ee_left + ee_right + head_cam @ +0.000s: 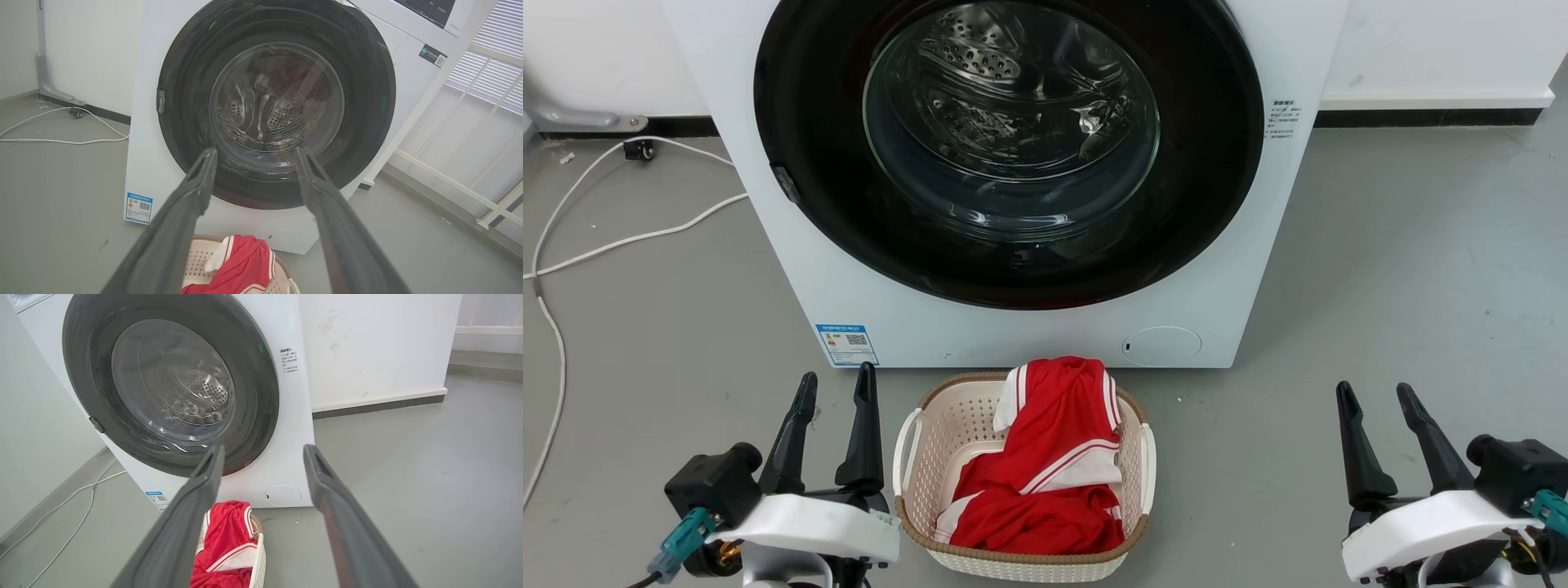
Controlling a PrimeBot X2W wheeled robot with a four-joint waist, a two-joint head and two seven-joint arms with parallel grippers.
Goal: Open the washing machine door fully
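Your L claw point(837, 371) sits low at the left, fingers spread, released, gripping nothing, tips pointing up twd the machine. R claw point(1372, 386) mirrors it low at the right, also released & empty. Both wrists are held low, white housings at the bottom edge of the head view.

Between the claws, on the floor point(1421, 286), is a basket point(907, 441) w/ a red-and-white garment point(1045, 457) heaped in it, touching neither claw. Just behind it stands the washing machine point(1201, 269).

The door point(1011, 139) is closed, flush w/ the white front, ahead of and above both claws, well apart from them. Steel drum shows thru the glass. A small grey tab point(786, 184) sits on the rim's left edge. In the L wrist view the door is straight ahead past the fingertips; in the R wrist view it's up and left.

A white cable point(629, 241) lies on the floor left of the machine.
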